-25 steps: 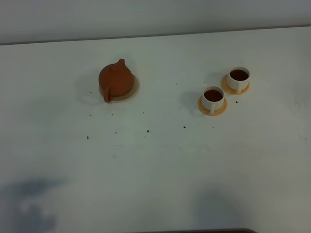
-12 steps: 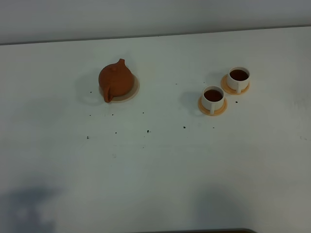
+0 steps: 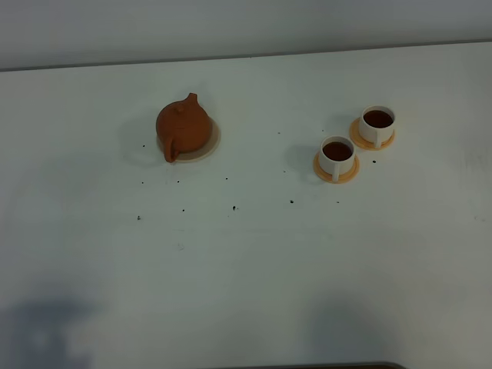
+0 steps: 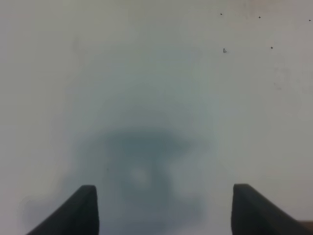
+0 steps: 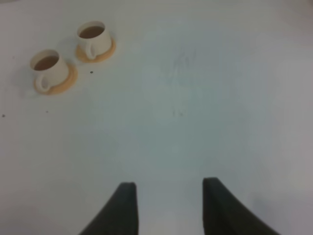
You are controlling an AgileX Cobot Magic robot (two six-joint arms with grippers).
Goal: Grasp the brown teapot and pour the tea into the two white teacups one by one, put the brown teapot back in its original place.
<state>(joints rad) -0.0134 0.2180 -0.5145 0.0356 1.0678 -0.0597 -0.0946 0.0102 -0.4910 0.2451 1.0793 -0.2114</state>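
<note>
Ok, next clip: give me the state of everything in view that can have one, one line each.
brown teapot: upright, lid on, sitting on its coaster, not held.
beige coaster: flat on the table, under the teapot.
nearer white teacup: upright on its orange saucer, dark tea inside.
farther white teacup: upright on its orange saucer, dark tea inside.
left pincer: open, empty, over bare table.
right pincer: open, empty, away from the cups.
</note>
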